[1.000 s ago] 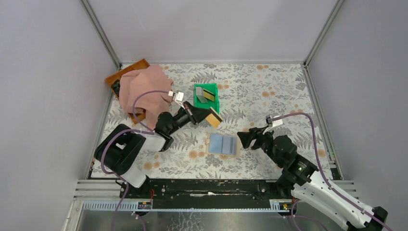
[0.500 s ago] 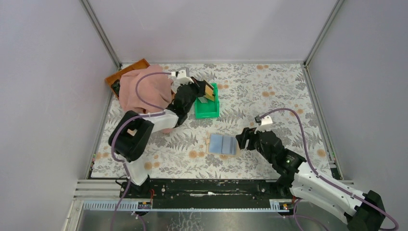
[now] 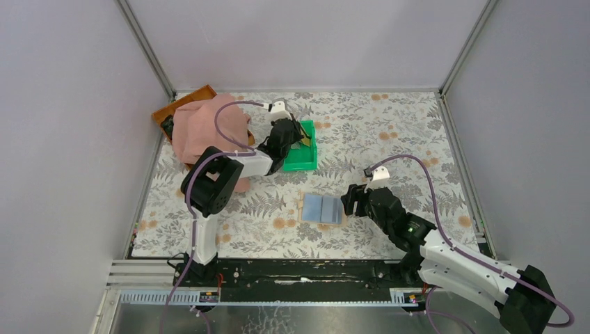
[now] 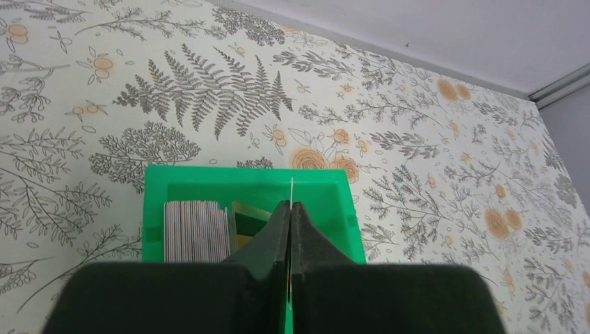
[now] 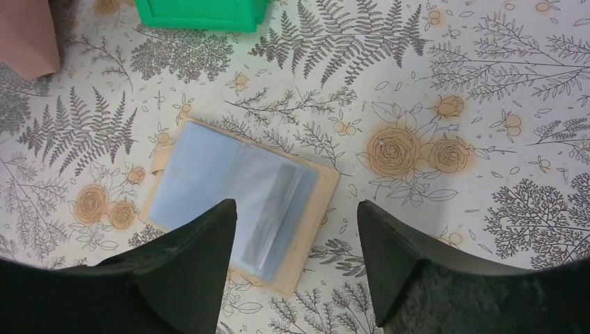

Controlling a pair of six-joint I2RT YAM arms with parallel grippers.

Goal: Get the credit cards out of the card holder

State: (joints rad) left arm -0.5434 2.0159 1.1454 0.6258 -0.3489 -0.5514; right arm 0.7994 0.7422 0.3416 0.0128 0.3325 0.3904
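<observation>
The card holder (image 3: 322, 208) lies open on the table, pale blue inside with a tan edge; it also shows in the right wrist view (image 5: 236, 195). My right gripper (image 3: 350, 202) is open and empty just above the holder's right edge, one finger on each side (image 5: 296, 204). My left gripper (image 3: 296, 136) is over the green bin (image 3: 300, 158) and shut on a thin credit card seen edge-on (image 4: 291, 188). In the bin (image 4: 250, 179) stand a stack of grey cards (image 4: 197, 229) and a yellow card with a dark stripe (image 4: 249, 219).
A pink cloth (image 3: 209, 132) lies over an orange-brown tray (image 3: 182, 104) at the back left, next to the left arm. Grey walls close in the table on the left, back and right. The bin's near edge (image 5: 202, 14) shows in the right wrist view.
My left gripper has carried the card from above the table's middle back to over the green bin. My right gripper has come down closer to the table.
</observation>
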